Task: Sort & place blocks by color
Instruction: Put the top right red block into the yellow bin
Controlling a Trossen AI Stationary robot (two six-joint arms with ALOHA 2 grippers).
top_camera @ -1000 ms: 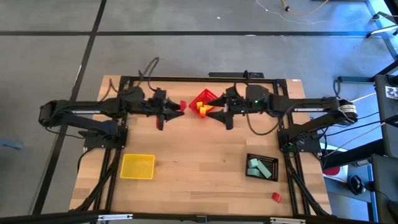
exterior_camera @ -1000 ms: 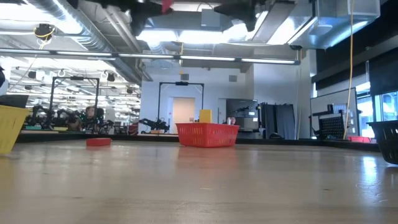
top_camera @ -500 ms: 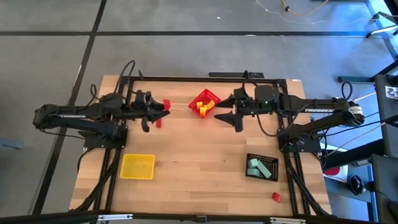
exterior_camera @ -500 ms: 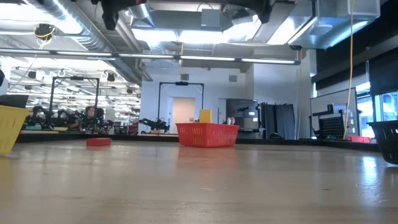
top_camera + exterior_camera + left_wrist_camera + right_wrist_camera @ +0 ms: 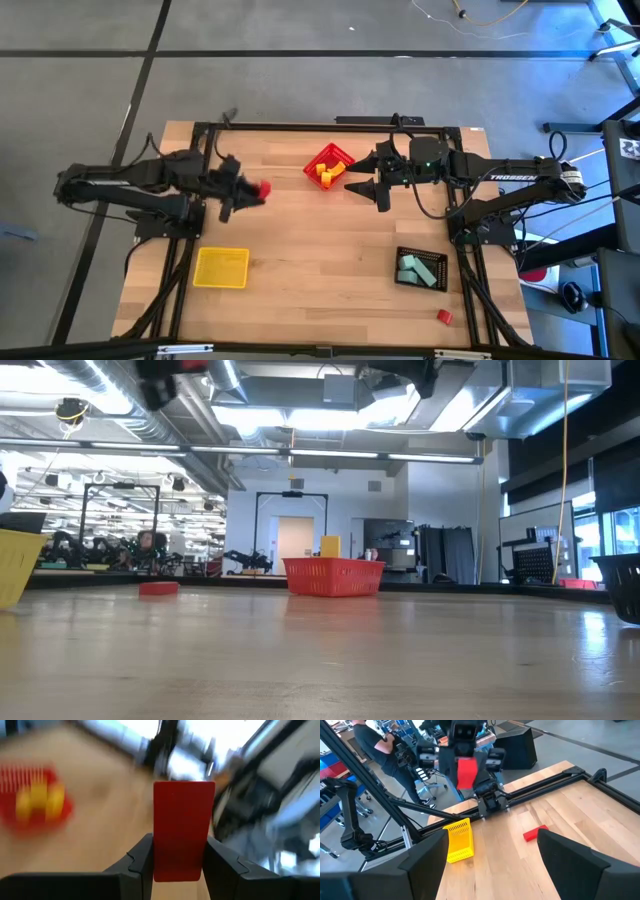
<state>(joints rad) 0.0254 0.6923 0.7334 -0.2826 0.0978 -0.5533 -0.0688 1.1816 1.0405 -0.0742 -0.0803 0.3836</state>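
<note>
Left arm stretches in from its side of the bench (image 5: 300, 250), raised above the wood, and the left claw (image 5: 250, 189) is clenched on a red block (image 5: 183, 830), the flat piece standing upright between the two dark fingers (image 5: 139, 865). From the right wrist view that same block hangs high over the bench, well clear of the surface.

Right arm reaches toward the back centre, its right claw (image 5: 378, 190) spread wide and holding nothing, hovering just beside the red bin (image 5: 327, 163). That red bin sits at the back of the bench with yellow blocks (image 5: 325, 175) inside it.

Near the front left, the yellow bin (image 5: 221, 267) shows only its own yellow floor. At front right, the black bin (image 5: 421, 268) holds pale mint green blocks (image 5: 408, 268), several packed together.

One loose red block (image 5: 444, 317) lies on the bench at the front right corner, apart from the black bin. Another red piece (image 5: 535, 833) lies flat on the wood beneath the left arm.
</note>
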